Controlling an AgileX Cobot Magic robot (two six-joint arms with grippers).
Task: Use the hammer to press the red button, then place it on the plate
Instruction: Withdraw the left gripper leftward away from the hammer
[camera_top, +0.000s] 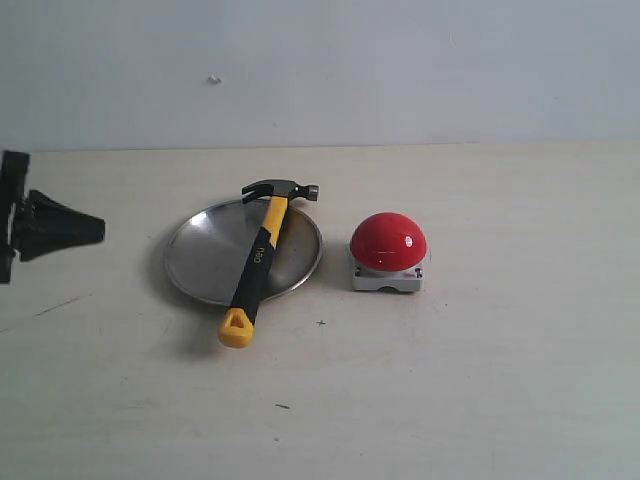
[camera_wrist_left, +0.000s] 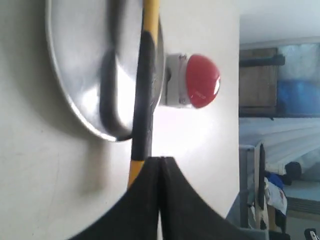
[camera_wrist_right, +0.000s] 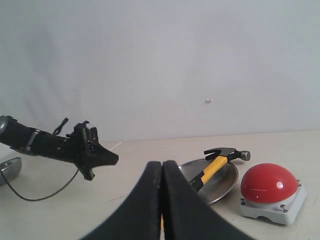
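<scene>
The hammer (camera_top: 258, 260) lies across the plate (camera_top: 205, 262), its dark head over the far rim and its yellow looped end sticking out past the near rim. To the plate's right sits the red button (camera_top: 388, 241) on its grey base. My left gripper (camera_top: 100, 230) is shut and empty at the far left, well clear of the plate. In the left wrist view the hammer (camera_wrist_left: 142, 95), plate (camera_wrist_left: 85, 65) and red button (camera_wrist_left: 202, 81) lie beyond the shut left gripper (camera_wrist_left: 160, 159). The right gripper (camera_wrist_right: 162, 163) is shut and empty; the hammer (camera_wrist_right: 216, 165), plate (camera_wrist_right: 226, 184) and red button (camera_wrist_right: 269, 183) lie beyond it.
The pale table (camera_top: 480, 380) ends at a plain light wall behind. The left arm (camera_wrist_right: 55, 147) with a trailing cable shows in the right wrist view. A shelf and clutter stand beyond the table edge in the left wrist view.
</scene>
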